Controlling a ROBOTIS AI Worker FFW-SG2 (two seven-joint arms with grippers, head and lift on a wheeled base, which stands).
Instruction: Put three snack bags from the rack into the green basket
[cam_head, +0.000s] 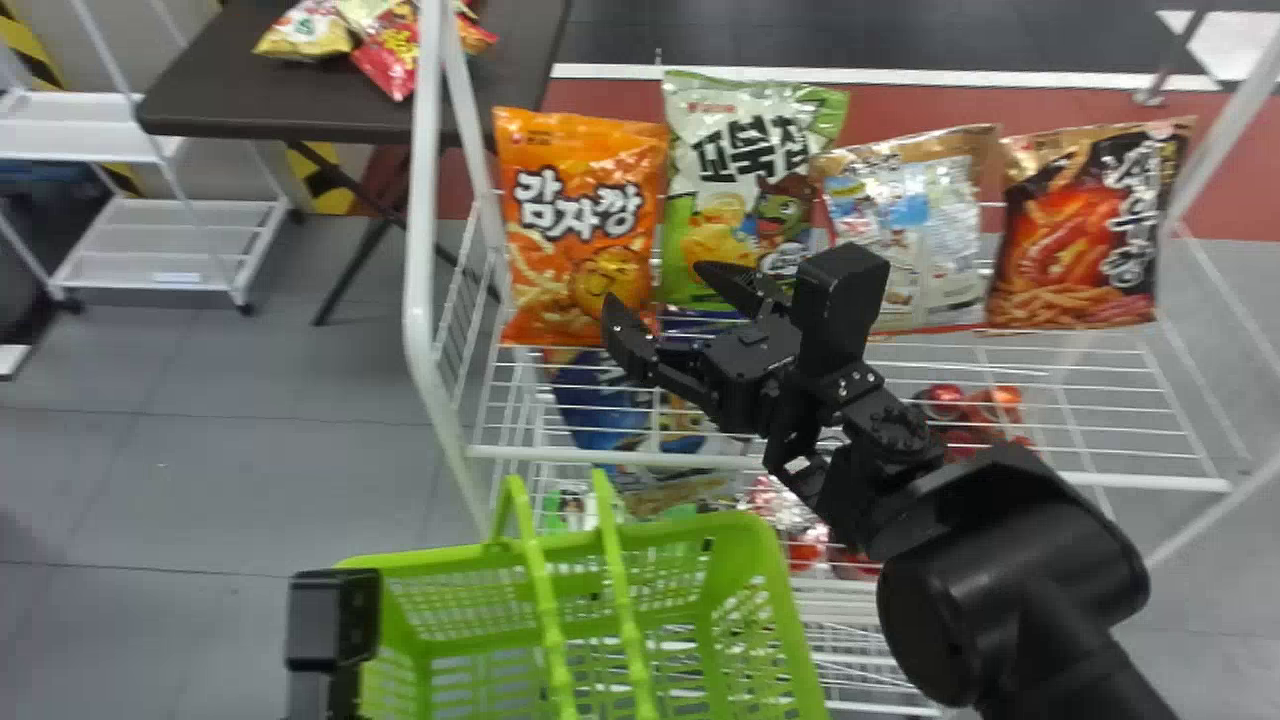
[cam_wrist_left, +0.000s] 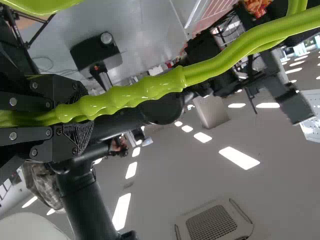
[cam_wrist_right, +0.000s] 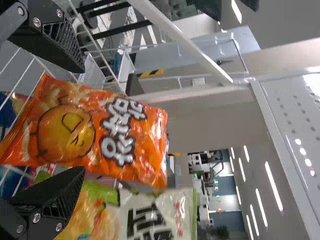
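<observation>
Spread wide and gripping nothing, the right tool (cam_head: 660, 290) has its fingers in front of the orange snack bag (cam_wrist_right: 95, 130), which stands on the rack (cam_head: 418, 250) beside three more bags (cam_head: 740, 150). Judging by these, all three transfers into the green basket (cam_head: 690, 530) seem left to do. The right arm (cam_head: 1010, 570) slants in from the lower right; the left tool (cam_wrist_left: 82, 117) is closed around the basket handle (cam_wrist_left: 150, 92).
</observation>
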